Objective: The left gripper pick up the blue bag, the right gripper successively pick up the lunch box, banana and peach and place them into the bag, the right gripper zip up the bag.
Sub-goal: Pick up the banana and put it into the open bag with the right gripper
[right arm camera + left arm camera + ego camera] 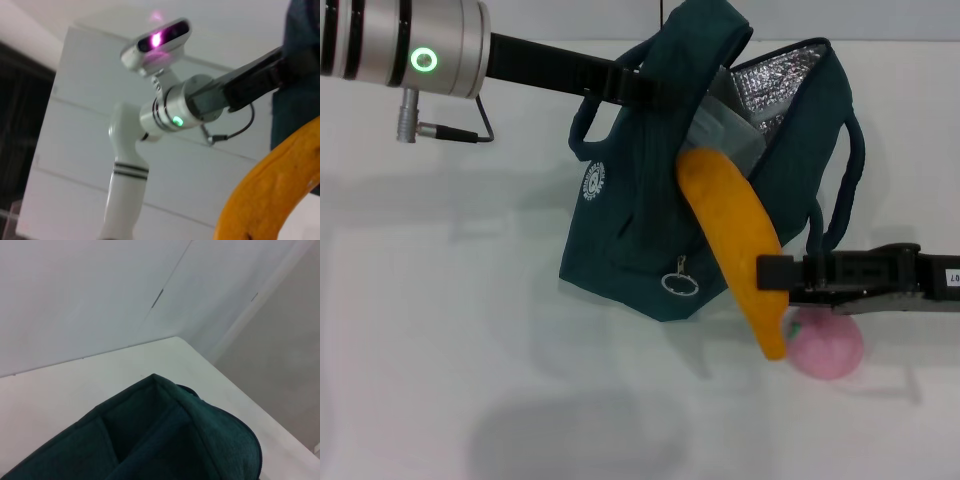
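The blue bag (630, 220) hangs open over the table, its silver foil lining showing. My left gripper (638, 86) reaches in from the upper left and is shut on one side of the bag's open top. In the left wrist view the bag's teal fabric (165, 440) shows with the white table and walls. A pale translucent lunch box (725, 130) sits inside the bag's mouth. My right gripper (772, 272) is shut on the banana (735, 235), whose upper end leans against the bag's opening. The right wrist view shows the banana (270, 195) close up. The pink peach (827, 345) rests on the table, just below the right gripper.
The white table (470, 330) spreads out to the left and front of the bag. A metal ring zipper pull (679, 283) dangles on the bag's front. In the right wrist view the left wrist camera (157, 39) and the left arm's silver wrist (175, 110) show.
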Motion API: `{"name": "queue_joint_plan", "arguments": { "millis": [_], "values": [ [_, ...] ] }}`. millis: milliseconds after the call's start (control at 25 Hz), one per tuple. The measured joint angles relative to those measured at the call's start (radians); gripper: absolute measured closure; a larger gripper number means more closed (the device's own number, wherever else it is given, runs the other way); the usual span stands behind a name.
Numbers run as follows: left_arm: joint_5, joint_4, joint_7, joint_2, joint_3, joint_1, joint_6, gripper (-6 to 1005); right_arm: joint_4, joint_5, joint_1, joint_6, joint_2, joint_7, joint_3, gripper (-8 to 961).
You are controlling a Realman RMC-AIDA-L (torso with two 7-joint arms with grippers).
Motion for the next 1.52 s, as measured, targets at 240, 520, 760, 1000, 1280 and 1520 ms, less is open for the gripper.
{"name": "queue_joint_plan", "arguments": {
  "millis": [240, 520, 760, 1000, 1280, 1520],
  "values": [
    [-0.004, 0.001, 0.0, 0.002, 0.0, 0.014, 0.001, 914, 0.064, 0.051, -0.011, 0.018, 0.005, 0.034, 0.006, 432],
    [-0.005, 0.001, 0.007, 0.002, 0.0, 0.018, 0.005, 913, 0.144, 0.147, -0.034, 0.027, 0.003, 0.059, 0.007, 424],
    [-0.007, 0.001, 0.013, 0.0, -0.001, 0.023, 0.01, 912, 0.135, 0.141, -0.033, 0.039, 0.001, 0.099, -0.005, 418],
    [-0.007, 0.001, 0.018, 0.0, 0.0, 0.029, 0.016, 911, 0.121, 0.132, -0.028, 0.037, -0.003, 0.095, -0.013, 411],
    [-0.008, 0.0, 0.026, 0.0, 0.0, 0.048, 0.022, 909, 0.077, 0.171, -0.058, 0.02, -0.005, 0.066, 0.066, 403],
    [-0.03, 0.001, 0.031, 0.0, 0.0, 0.055, 0.026, 908, 0.076, 0.158, -0.063, 0.048, -0.012, 0.048, 0.058, 396]
  ]
}}
